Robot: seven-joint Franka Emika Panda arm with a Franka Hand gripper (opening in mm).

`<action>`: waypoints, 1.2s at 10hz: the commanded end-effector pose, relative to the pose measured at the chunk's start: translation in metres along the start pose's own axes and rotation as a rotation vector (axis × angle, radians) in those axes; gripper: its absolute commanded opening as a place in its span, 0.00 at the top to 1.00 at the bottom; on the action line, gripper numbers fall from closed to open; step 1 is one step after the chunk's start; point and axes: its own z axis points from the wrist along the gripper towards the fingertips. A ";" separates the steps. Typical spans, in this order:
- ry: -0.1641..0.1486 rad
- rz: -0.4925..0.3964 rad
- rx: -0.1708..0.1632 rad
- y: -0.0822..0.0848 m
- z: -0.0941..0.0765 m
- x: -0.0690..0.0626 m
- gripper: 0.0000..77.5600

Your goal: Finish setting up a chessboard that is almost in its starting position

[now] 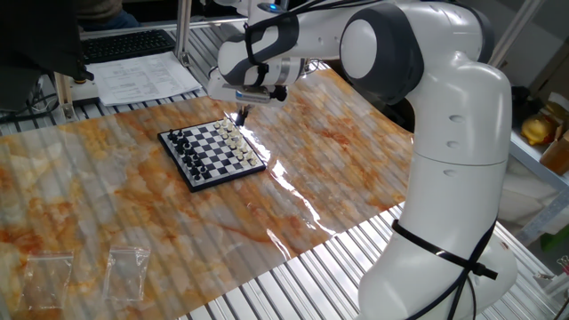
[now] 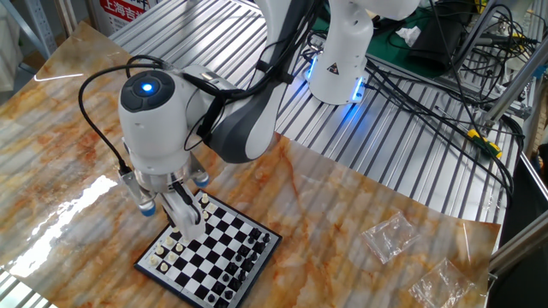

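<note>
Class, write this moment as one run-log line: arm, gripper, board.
arm: over cream side of chessboard | gripper: low over cream pieces, jaw state unclear | board: flat on marbled table, pieces standing
</note>
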 end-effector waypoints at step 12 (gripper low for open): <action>-0.018 0.001 -0.008 0.003 0.014 0.000 0.99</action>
